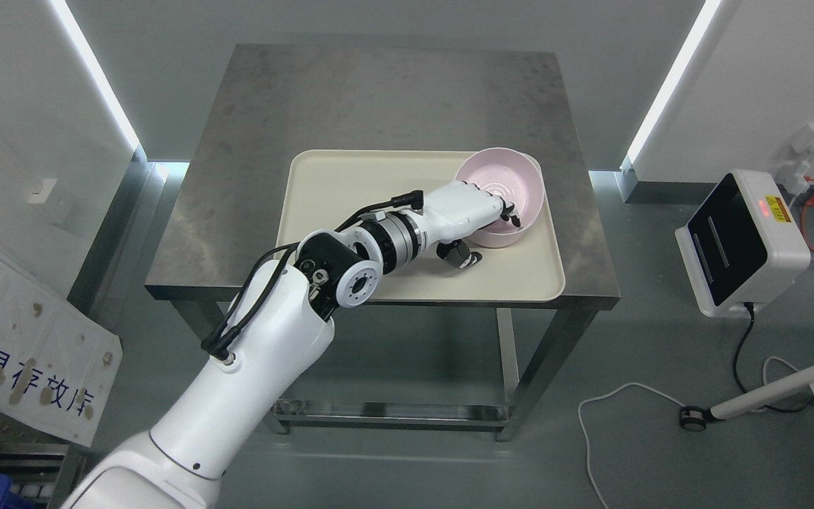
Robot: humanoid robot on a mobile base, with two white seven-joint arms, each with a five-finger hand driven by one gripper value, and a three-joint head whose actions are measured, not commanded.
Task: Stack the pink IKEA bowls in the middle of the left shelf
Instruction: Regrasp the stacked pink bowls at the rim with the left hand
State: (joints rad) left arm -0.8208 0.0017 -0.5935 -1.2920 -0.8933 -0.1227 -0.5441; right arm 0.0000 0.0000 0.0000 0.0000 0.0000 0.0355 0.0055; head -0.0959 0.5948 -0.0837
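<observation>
Meanwhile, the left hand (467, 212) is closing on the near rim of a pink bowl (509, 187), fingers hooked inside, at the far right corner of a cream tray (322, 212).

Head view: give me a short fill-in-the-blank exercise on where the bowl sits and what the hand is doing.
1. The pink bowl sits on a cream ____, at its far right corner.
2. The tray rests on a steel ____.
3. The ____ hand is closing on the bowl's near rim, fingers hooked inside.

Missing words: tray; table; left
</observation>
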